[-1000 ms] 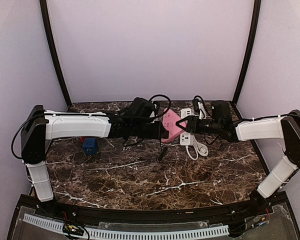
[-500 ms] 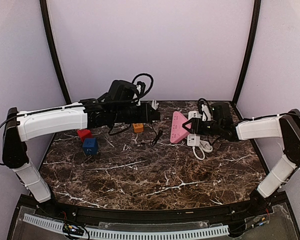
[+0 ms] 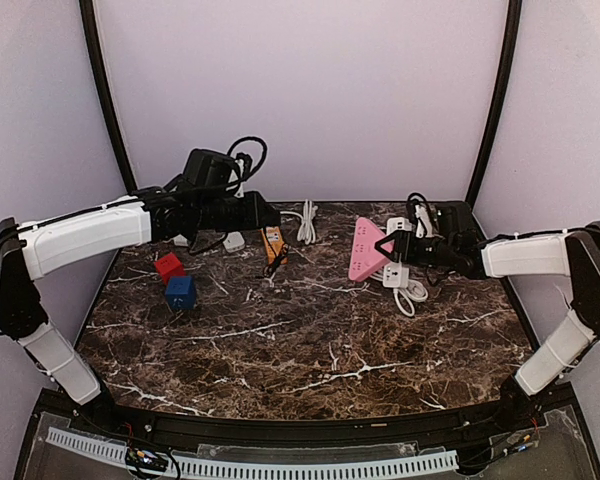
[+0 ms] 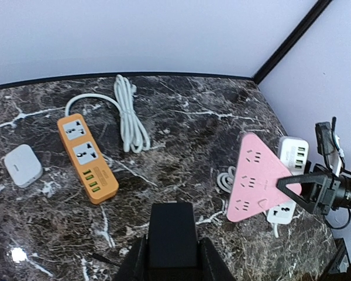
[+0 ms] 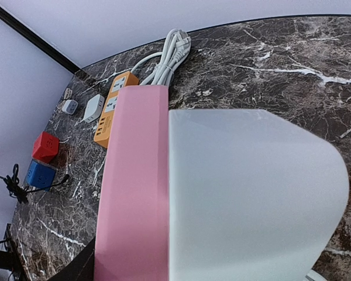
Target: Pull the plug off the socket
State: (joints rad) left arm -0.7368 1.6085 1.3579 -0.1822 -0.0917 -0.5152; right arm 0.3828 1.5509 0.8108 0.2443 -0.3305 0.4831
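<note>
Black plug [image 4: 172,231] is held in the left pincer [image 3: 264,213] above the desk [image 3: 310,340], well apart from the pink socket [image 3: 364,250], which is gripped by the right pincer [image 3: 386,246] at the far right.

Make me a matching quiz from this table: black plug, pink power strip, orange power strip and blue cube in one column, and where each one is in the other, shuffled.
1 black plug
2 pink power strip
3 orange power strip
4 blue cube

A beside the red cube
B in the left gripper
C beside the coiled white cable
D in the right gripper

Pairs: 1-B, 2-D, 3-C, 4-A
</note>
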